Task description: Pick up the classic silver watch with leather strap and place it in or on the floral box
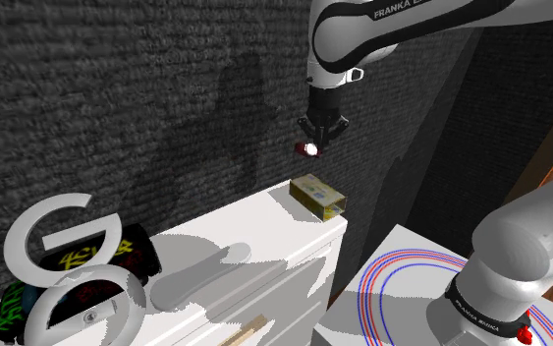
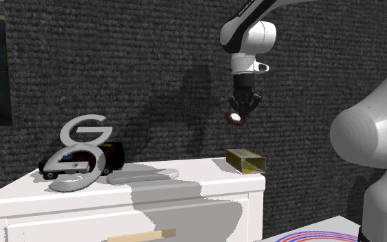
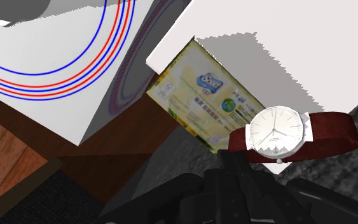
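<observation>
On the shoulder view's left, a silver G-shaped ornament (image 1: 63,260) is sitting on the white desk (image 1: 264,236). Rightward, the yellow-green printed box (image 1: 318,195) is lying at its corner. Directly above, the end effector (image 1: 314,144) is gripping the red-strapped watch (image 1: 309,150).

The white arm (image 1: 355,39) reaches high and bends down at the wrist. Its black gripper (image 1: 318,133) points straight down and hangs well above the box (image 1: 318,195), fingers clasped on the watch (image 1: 310,149).
</observation>
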`<state>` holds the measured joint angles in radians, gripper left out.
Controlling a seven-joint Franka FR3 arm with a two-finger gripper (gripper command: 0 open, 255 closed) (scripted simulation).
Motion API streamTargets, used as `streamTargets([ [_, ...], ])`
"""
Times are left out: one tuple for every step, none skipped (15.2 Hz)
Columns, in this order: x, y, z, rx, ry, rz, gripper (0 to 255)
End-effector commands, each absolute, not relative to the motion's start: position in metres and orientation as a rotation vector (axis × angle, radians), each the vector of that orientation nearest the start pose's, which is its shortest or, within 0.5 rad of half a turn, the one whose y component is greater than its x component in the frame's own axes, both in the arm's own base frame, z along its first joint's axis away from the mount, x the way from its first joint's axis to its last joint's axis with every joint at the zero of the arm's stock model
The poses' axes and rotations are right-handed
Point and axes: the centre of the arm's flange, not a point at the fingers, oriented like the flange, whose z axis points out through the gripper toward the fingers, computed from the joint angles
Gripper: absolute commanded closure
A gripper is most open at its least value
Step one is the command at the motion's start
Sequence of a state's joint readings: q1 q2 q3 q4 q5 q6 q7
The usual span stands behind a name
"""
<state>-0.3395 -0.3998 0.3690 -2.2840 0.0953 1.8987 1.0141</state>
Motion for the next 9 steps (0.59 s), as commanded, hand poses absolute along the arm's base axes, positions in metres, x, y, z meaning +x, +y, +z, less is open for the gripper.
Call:
streamTargets([
  [0.437, 0.032, 0.486, -2.765, 1.589, -0.029, 255],
  [0.437, 0.032, 0.481, -2.765, 1.589, -0.029, 255],
  [0.437, 0.032, 0.476, -2.765, 1.589, -0.029, 255],
  [0.437, 0.032, 0.471, -2.765, 1.589, -0.029, 255],
  [0.437, 0.032, 0.465, -2.765, 1.589, -0.029, 255],
  [0.437, 0.032, 0.46, -2.765, 1.589, -0.029, 255],
  [0.437, 0.032, 0.455, -2.765, 1.589, -0.029, 255],
  [0.437, 0.032, 0.449, -2.765, 1.589, -0.029, 255],
  [0.437, 0.032, 0.443, -2.765, 1.589, -0.029, 255],
])
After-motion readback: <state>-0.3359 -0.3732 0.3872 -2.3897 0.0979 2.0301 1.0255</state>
